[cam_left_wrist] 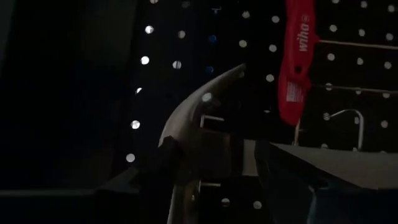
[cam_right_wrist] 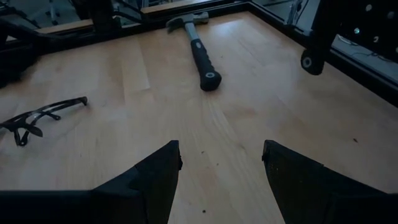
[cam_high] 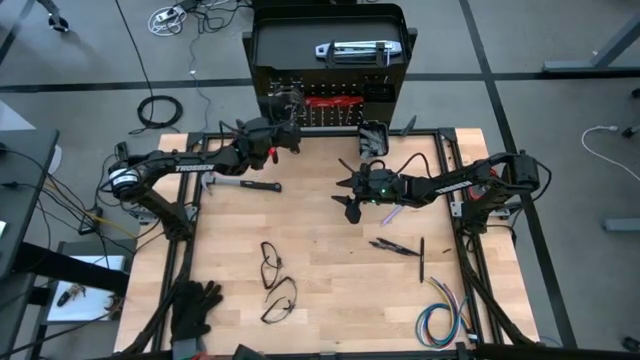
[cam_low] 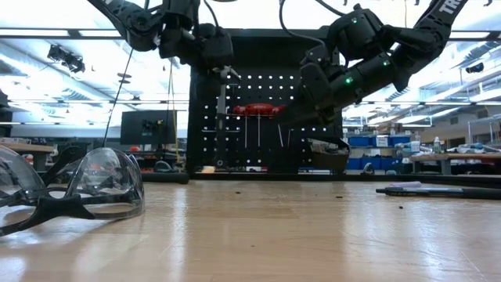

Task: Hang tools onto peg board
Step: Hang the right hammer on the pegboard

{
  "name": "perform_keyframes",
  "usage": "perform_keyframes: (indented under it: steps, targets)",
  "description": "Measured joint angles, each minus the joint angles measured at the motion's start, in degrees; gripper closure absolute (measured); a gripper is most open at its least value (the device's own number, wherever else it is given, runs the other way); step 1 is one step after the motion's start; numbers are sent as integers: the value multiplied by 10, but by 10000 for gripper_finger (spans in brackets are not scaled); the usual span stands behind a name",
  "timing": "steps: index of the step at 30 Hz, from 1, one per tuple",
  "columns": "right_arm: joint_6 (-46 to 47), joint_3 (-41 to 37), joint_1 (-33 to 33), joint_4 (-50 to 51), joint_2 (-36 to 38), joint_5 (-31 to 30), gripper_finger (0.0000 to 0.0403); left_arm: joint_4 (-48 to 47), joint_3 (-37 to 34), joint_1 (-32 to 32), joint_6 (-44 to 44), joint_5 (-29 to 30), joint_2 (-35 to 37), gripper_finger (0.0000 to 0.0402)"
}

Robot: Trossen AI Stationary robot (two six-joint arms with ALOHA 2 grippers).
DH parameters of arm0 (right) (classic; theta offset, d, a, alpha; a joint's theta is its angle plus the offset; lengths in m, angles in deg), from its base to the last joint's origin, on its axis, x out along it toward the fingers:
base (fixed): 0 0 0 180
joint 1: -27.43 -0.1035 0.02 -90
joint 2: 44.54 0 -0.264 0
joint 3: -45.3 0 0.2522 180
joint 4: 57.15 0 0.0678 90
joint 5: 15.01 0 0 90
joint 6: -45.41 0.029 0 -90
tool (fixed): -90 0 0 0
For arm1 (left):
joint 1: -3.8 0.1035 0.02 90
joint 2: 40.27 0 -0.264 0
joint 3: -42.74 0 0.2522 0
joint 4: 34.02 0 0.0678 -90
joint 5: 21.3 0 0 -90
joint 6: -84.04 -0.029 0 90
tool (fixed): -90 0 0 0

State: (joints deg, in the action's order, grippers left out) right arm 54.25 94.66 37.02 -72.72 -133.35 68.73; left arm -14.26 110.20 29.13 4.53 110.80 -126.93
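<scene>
- Peg board (cam_low: pixel 258 102): upright black perforated panel at the far edge of the surface (cam_high: pixel 330 290), between the two arms' bases as seen from above.
- Red-handled tools (cam_low: pixel 257 110): hanging in a row on the peg board, thin steel shafts pointing down. One red handle (cam_left_wrist: pixel 297 62) shows close in the left wrist view.
- Small black bin (cam_high: pixel 373 136): mounted low on the peg board, toward its right end.
- Hammer, first (cam_left_wrist: pixel 193 124): steel claw head up against the peg board holes, handle running down between the left gripper's fingers.
- Left gripper (cam_high: pixel 285 135): raised at the peg board's left part, fingers part open around that hammer.
- Hammer, second (cam_high: pixel 243 184): black handle, steel head, lying flat on the surface under the left arm. It also shows in the right wrist view (cam_right_wrist: pixel 198 43).
- Right gripper (cam_high: pixel 352 205): hanging above the middle of the surface, fingers (cam_right_wrist: pixel 155 177) apart, nothing between them.
- Safety glasses (cam_high: pixel 272 265): two pairs on the front part of the surface; one pair sits close to the low camera (cam_low: pixel 78 192).
- Black gloves (cam_high: pixel 192 305): front-left corner of the surface.
- Coloured wire bundle (cam_high: pixel 440 320): front-right corner.
- Slim dark tools (cam_high: pixel 400 248): lying on the right part of the surface; exact kind too small to tell.
- Silver handle (cam_high: pixel 352 50): on top of the black cabinet behind the peg board.
</scene>
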Motion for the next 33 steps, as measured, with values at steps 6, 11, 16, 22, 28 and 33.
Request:
perform_keyframes:
  steps: [6,11,16,22,28,33]
  targets:
    - [0,0,0,1,0,0,165,-2,0,18,0,-11,0,188]
    - [1,0,0,1,0,0,165,-2,0,29,1,-24,0,188]
    - [1,0,0,0,0,0,165,-3,0,40,2,-36,0,188]
    - [0,0,0,-1,0,0,165,-2,0,48,2,-54,0,188]
    - [0,0,0,-1,0,0,165,-2,0,54,3,-70,0,188]
    - [1,0,0,1,0,0,165,0,0,54,7,-70,0,188]
